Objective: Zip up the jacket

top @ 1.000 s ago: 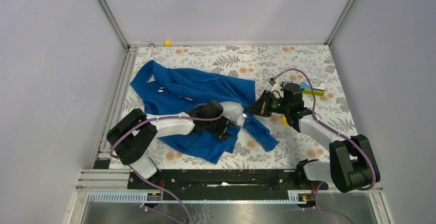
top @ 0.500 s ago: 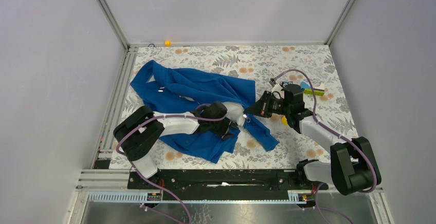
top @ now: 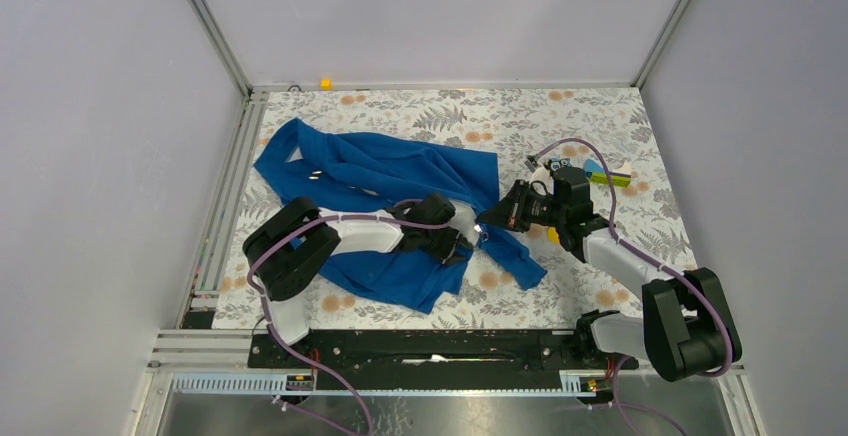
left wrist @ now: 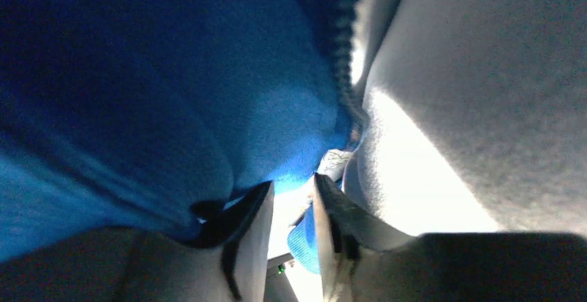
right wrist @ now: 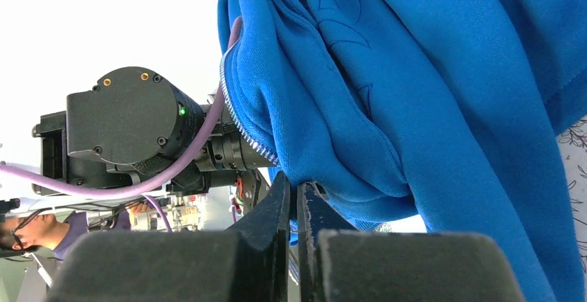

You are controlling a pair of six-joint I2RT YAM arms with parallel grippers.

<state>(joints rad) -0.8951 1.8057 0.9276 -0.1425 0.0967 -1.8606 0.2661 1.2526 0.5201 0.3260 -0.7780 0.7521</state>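
Note:
The royal-blue jacket (top: 380, 171) lies crumpled on the left half of the flowered table, with its white lining (top: 460, 218) showing near the middle. My left gripper (top: 465, 244) rests low on the jacket beside that lining. In the left wrist view its fingers (left wrist: 253, 226) stand a little apart with light between them; blue fabric (left wrist: 173, 94), zipper teeth (left wrist: 342, 32) and lining (left wrist: 471, 108) crowd the tips (left wrist: 294, 188). My right gripper (top: 487, 218) is shut on the jacket's front edge (right wrist: 415, 73), just below its zipper teeth (right wrist: 242, 132), lifting it.
A yellow-green object (top: 612, 178) lies right of the right wrist, and a small yellow piece (top: 553, 236) just left of that wrist. A small yellow item (top: 325, 83) sits at the back edge. A metal rail (top: 225, 196) runs along the table's left side. The left arm's wrist (right wrist: 124, 125) is close behind the lifted edge.
My left arm has slid right along the jacket toward the right gripper, and its jaws have narrowed. The right gripper has kept its pinch and barely moved.

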